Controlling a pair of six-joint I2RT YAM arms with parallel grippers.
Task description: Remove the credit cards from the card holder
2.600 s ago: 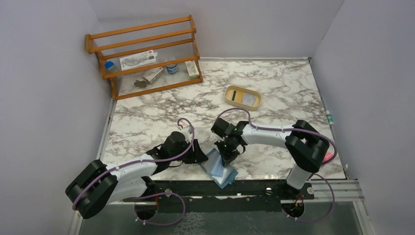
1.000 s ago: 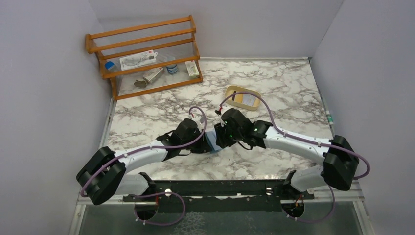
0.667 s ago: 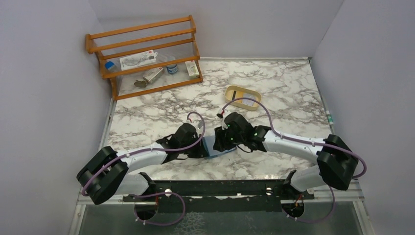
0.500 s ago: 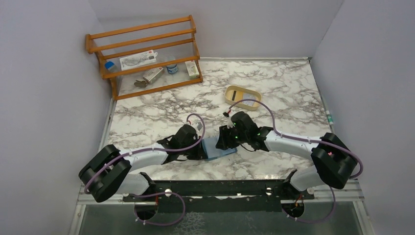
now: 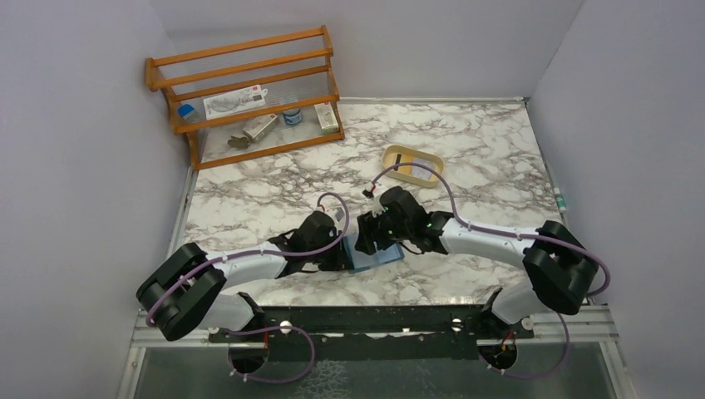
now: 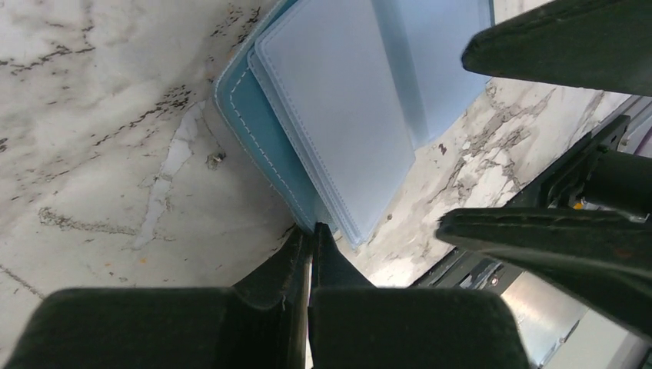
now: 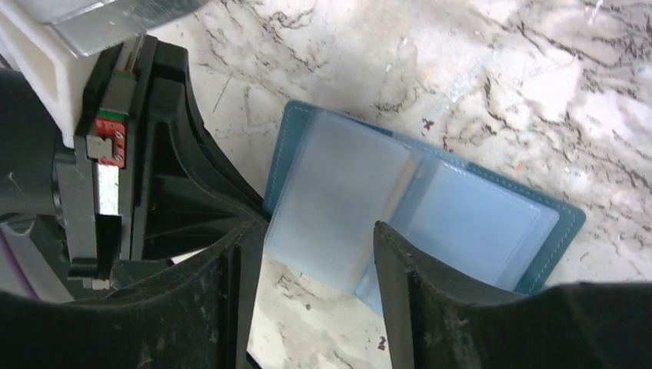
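Note:
The card holder (image 5: pixel 378 254), a teal-blue wallet, lies open on the marble between my two arms. In the right wrist view both its halves (image 7: pixel 477 223) show pale blue-white translucent sleeves. My left gripper (image 6: pixel 314 231) is shut, its tips pinching the wallet's teal edge (image 6: pixel 261 146); in the top view it (image 5: pixel 345 258) sits at the wallet's left side. My right gripper (image 7: pixel 315 246) is open and hovers over the left half, the sleeve's near edge showing in the gap. Nothing is gripped between its fingers (image 7: pixel 392 261).
A tan rounded tray (image 5: pixel 411 165) with a card in it stands behind the right arm, partly crossed by a cable. A wooden rack (image 5: pixel 249 91) with small items fills the back left corner. The black rail (image 5: pixel 374 320) marks the near table edge.
The wallet was held by the right gripper; it now lies open and flat. The right gripper's jaws have widened and let go of it. The left gripper has closed on its edge.

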